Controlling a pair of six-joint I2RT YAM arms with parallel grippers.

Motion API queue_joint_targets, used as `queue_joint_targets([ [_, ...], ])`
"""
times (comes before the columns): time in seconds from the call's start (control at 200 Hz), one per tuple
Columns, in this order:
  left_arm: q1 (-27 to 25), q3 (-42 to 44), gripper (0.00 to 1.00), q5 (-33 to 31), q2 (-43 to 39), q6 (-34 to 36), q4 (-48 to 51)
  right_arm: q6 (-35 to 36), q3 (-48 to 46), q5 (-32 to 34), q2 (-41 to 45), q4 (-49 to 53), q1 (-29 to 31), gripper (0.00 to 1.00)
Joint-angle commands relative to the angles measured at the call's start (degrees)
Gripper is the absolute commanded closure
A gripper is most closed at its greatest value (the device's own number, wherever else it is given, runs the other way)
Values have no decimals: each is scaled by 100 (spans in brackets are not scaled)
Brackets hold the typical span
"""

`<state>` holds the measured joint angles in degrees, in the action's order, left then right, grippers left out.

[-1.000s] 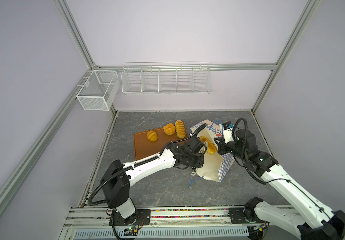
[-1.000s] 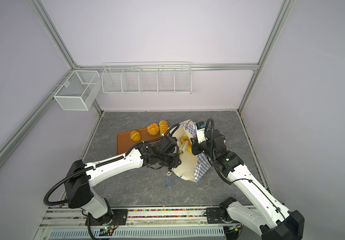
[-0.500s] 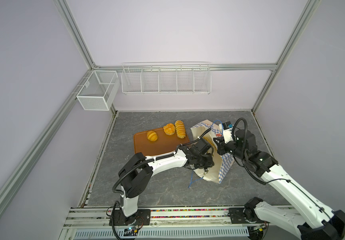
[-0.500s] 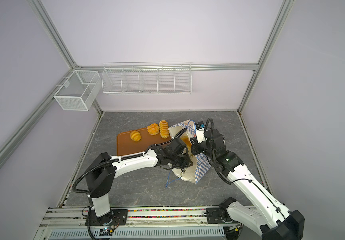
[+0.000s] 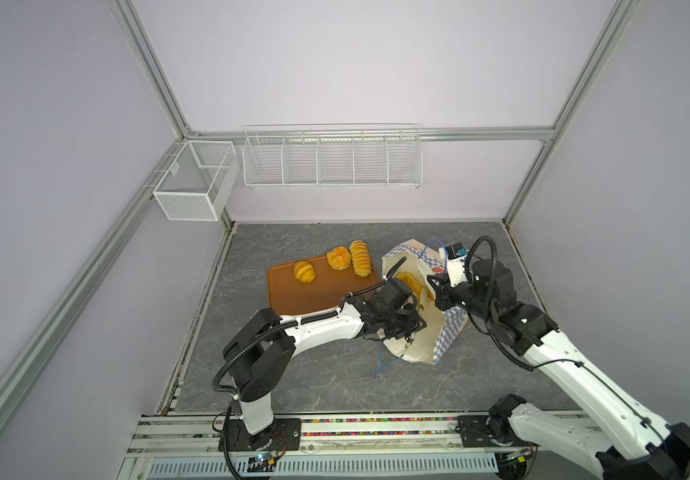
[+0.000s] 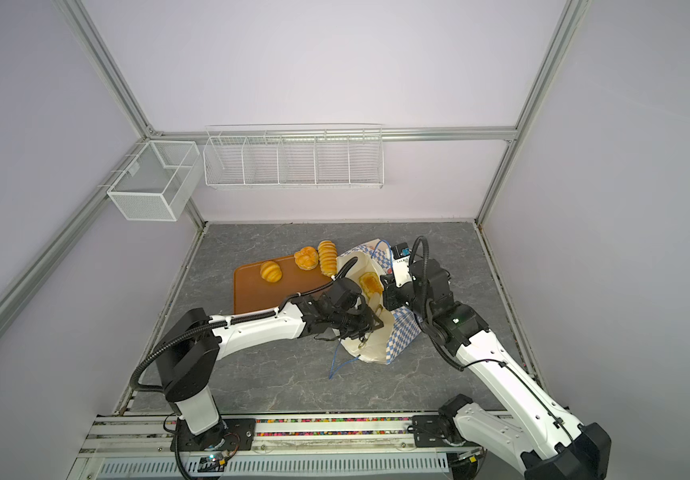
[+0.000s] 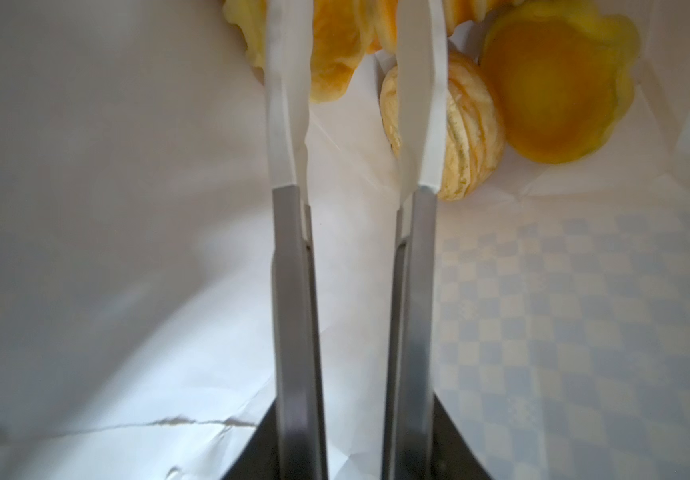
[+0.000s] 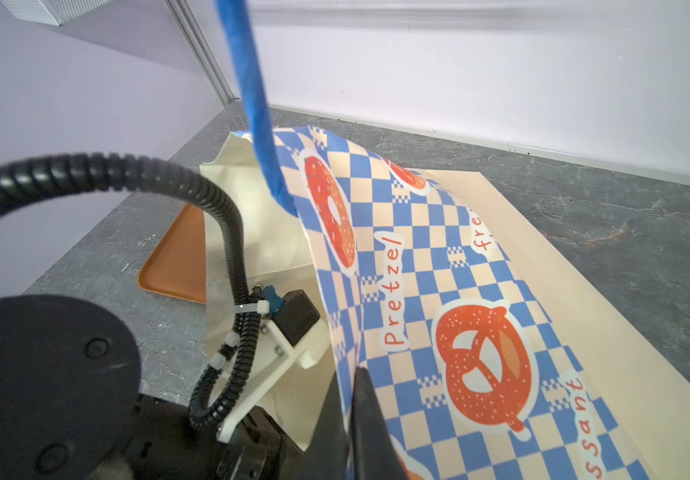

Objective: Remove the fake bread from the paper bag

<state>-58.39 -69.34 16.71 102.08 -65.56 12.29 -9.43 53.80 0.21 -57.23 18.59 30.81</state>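
Note:
The paper bag lies tilted on the grey table, mouth toward the left arm. My left gripper is deep inside it. In the left wrist view my left gripper is open by a narrow gap, its tips reaching an orange roll. A ridged bun and a round bun lie just beside. My right gripper is shut on the bag's checkered rim. Three pieces of fake bread rest on the brown tray.
One blue cord handle rises past the right wrist camera, and the second cord trails on the table in front of the bag. A wire rack hangs on the back wall and a mesh basket on the left wall.
My left arm has pushed farther into the bag and its jaws have parted a little. The bag's mouth has sagged lower. The right arm holds still.

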Motion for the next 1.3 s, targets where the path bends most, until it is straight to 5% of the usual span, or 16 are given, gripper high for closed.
queue_joint_targets([
  [0.0,87,70,60,25,-158,-341,-203,2,38,14,36,-49,60,93],
  [0.475,116,165,58,-201,-588,-356,3,41,31,52,-12,-4,97,93],
  [1.294,283,365,58,572,153,-1019,-1322,-20,87,-99,-227,-148,265,93],
])
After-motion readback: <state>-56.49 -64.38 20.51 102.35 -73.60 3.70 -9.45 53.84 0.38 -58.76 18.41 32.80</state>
